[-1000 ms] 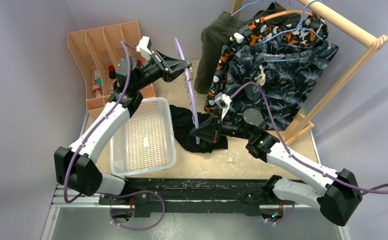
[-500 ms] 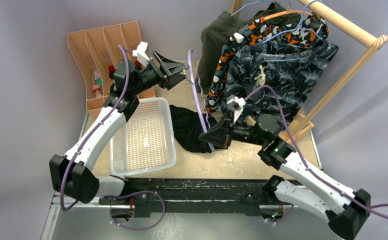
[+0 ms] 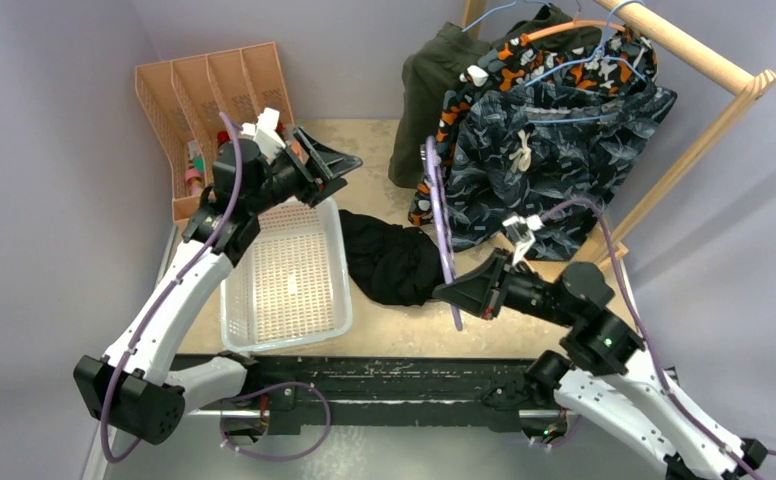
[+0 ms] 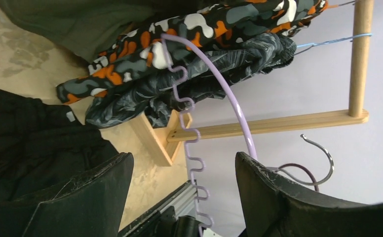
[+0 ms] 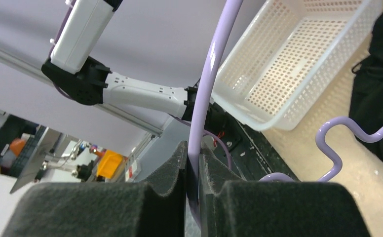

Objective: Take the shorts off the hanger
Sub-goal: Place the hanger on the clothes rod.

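The empty purple hanger (image 3: 442, 230) stands upright over the table, and my right gripper (image 3: 447, 293) is shut on its lower end. In the right wrist view the pads (image 5: 170, 173) pinch the hanger's rod (image 5: 214, 59). The black shorts (image 3: 394, 262) lie crumpled on the table beside the hanger, free of it. My left gripper (image 3: 349, 160) is open and empty, to the left of the hanger (image 4: 244, 128). The olive shorts (image 3: 424, 90), orange camouflage shorts (image 3: 484, 70) and blue-grey camouflage shorts (image 3: 554, 160) hang on the rack.
A white mesh basket (image 3: 284, 280) sits at the near left under the left arm. An orange slotted organizer (image 3: 204, 90) stands at the back left. The wooden rack (image 3: 704, 60) fills the back right, its base (image 4: 155, 138) on the table.
My left gripper let go of the hanger's top, opened and pulled back left. My right arm carried the hanger right and nearer. The black shorts stayed on the table.
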`<state>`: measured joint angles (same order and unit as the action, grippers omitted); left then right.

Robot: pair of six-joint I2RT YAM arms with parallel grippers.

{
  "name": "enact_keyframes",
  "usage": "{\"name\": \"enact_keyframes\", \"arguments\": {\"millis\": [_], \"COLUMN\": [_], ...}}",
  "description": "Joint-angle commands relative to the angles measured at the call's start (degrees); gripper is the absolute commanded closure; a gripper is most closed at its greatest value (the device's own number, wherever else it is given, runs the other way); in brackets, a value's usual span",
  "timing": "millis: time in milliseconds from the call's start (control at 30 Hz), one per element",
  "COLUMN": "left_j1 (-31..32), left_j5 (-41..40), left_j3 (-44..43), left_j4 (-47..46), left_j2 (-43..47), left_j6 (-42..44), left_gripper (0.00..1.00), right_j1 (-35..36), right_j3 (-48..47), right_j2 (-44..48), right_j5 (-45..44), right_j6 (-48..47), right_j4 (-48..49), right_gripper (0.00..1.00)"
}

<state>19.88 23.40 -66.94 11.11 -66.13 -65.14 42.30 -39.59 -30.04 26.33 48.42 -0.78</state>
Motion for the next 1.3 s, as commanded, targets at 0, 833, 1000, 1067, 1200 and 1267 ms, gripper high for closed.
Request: {"name": "enact_keyframes", "arguments": {"millis": [0,833,1000,1067,1200,1267], "left_j1": [-0.4,-0.3,-0.3,-0.3,-0.3,-0.3], "left_j5": [-3.1,-5.5,-5.6,-5.4,-5.4,-5.2], "left_j3": [-0.1,4.0,4.0,4.0,4.3,4.5], "left_j4": [2.3,0.1,-0.1,-0.3,-0.7,-1.5], "left_j2": [2.5,4.7,4.9,4.8,4.7,4.4], "left_j6": [2.8,-0.8,-1.1,-1.2,-1.5,-1.8], "left_gripper": [0.25,0.26,0.26,0.26,0.26,0.26], "right_j1": [-0.2,-0.2,-0.2,-0.2,-0.2,-0.2], "right_j3": [-2.5,-12.3,-17.2,-19.9,-23.7,-25.4], "right_j2": [8.9,15.4,16.8,18.0,19.1,19.2], "right_j5": [-10.6,5.3,2.2,-1.1,-6.4,-10.5], "right_j6": [2.8,-5.1,-5.8,-5.9,-5.8,-6.5], "right_j4": [-10.2,-18.7,-25.2,-26.3,-30.3,-33.7], "right_gripper": [1.0,1.0,1.0,1.0,1.0,1.0]}}
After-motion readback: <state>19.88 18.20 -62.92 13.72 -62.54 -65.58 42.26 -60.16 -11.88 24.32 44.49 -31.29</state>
